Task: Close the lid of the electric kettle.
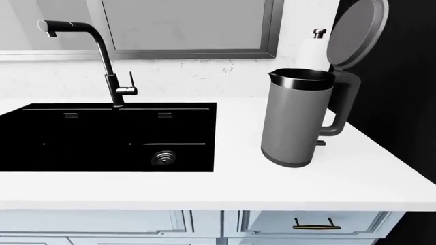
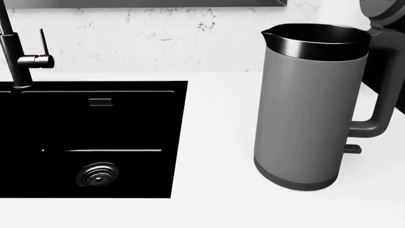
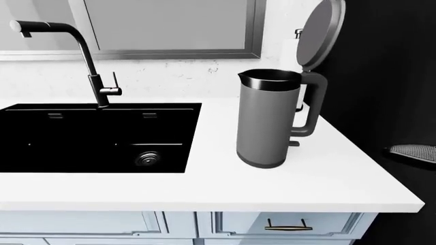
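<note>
A grey electric kettle [image 1: 292, 125] stands upright on the white counter [image 1: 238, 176], to the right of the black sink. Its round lid [image 1: 356, 31] is swung up and back, standing open above the handle [image 1: 341, 109]. The dark rim [image 2: 316, 40] of the kettle's mouth is uncovered. In the head view only a corner of the lid [image 2: 383, 12] shows at the top right. Only part of one of my hands appears, at the right edge of the right eye view.
A black sink [image 1: 109, 138] with a drain [image 1: 163, 158] fills the counter's left side, with a dark tap [image 1: 102, 61] behind it. A window frame [image 1: 190, 51] runs above the backsplash. Drawers with a brass handle [image 1: 315, 224] sit below. A dark wall [image 1: 409, 102] stands at the right.
</note>
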Tool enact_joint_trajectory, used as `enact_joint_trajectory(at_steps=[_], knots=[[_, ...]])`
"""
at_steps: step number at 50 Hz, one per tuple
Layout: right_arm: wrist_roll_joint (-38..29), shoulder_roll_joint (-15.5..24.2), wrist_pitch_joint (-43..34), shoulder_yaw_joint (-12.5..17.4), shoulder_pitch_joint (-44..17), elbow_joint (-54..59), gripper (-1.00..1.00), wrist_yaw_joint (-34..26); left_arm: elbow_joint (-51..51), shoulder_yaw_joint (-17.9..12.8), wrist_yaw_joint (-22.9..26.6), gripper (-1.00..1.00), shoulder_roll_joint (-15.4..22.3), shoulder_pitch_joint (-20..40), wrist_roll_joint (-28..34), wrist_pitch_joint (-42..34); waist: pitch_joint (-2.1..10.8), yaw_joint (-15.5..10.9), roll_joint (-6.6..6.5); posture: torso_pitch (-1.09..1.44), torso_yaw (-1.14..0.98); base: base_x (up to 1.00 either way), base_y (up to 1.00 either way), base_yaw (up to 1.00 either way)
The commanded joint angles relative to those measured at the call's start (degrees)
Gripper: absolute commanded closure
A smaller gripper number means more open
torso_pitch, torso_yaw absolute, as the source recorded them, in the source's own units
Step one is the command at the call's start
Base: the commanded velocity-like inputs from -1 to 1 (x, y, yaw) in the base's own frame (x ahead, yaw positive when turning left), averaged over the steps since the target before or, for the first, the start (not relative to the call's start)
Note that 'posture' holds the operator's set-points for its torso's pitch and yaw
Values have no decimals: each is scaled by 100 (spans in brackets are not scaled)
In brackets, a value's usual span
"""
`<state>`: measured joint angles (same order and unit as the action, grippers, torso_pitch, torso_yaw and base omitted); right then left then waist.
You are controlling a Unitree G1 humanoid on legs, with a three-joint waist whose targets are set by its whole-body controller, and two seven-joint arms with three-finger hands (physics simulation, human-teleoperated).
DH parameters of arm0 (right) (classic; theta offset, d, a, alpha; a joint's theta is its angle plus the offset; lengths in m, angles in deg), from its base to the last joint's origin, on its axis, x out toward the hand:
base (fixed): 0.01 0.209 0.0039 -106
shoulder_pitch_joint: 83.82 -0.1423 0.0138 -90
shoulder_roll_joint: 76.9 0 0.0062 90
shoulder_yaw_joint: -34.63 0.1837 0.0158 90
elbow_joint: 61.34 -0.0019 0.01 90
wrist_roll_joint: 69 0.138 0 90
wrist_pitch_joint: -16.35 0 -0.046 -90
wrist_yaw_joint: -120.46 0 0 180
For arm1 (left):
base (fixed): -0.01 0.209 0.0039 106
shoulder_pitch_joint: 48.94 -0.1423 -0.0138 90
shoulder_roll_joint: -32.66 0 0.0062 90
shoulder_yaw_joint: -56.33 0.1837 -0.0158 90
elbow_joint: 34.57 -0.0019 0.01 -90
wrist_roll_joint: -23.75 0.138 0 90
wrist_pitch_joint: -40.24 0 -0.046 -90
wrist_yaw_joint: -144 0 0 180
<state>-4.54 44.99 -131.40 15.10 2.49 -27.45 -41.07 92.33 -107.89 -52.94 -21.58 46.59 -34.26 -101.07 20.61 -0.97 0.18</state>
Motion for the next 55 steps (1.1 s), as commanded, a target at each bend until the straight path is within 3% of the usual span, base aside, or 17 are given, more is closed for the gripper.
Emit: enact_joint_trajectory(at_steps=[1,8,13,25,33,38,42,51,55], knots=[[-59,91,137,8,-53,26,-100,3,46,-13,24,-100,141,50,-35,117,-69,0,-16,-67,0,0,0,0],[-133,164,49,-128,-112,19,-100,58,10,-30,37,-100,142,33,-26,157,-66,0,-18,-67,0,0,0,0],[-217,210,-12,-51,-149,93,-100,-17,27,24,35,-100,104,34,4,209,-70,-4,-16,-67,0,0,0,0],[-1500,481,-394,-176,-358,209,-100,-1326,90,145,70,-100,35,56,81,243,-64,-8,-18,-67,0,0,0,0],[-2613,731,-568,-685,-767,475,-100,-2297,69,25,96,-100,74,33,40,188,-62,14,-37,-67,0,0,0,0],[-3142,1225,-679,-1117,-1141,877,-100,-2900,23,-11,140,-100,77,18,63,208,-60,20,-51,-67,0,0,0,0],[-3540,1405,-723,-1417,-1352,1062,-100,-3351,20,-11,137,-100,80,23,56,212,-59,26,-56,-67,0,0,0,0],[-4863,1715,-648,-1821,-1336,1314,-100,-4876,17,17,111,-100,108,45,30,221,-53,41,-63,-67,0,0,0,0],[-5526,1943,-618,-2165,-1364,1466,-100,-5675,14,28,110,-100,111,45,38,231,-49,45,-81,-67,0,0,0,0]])
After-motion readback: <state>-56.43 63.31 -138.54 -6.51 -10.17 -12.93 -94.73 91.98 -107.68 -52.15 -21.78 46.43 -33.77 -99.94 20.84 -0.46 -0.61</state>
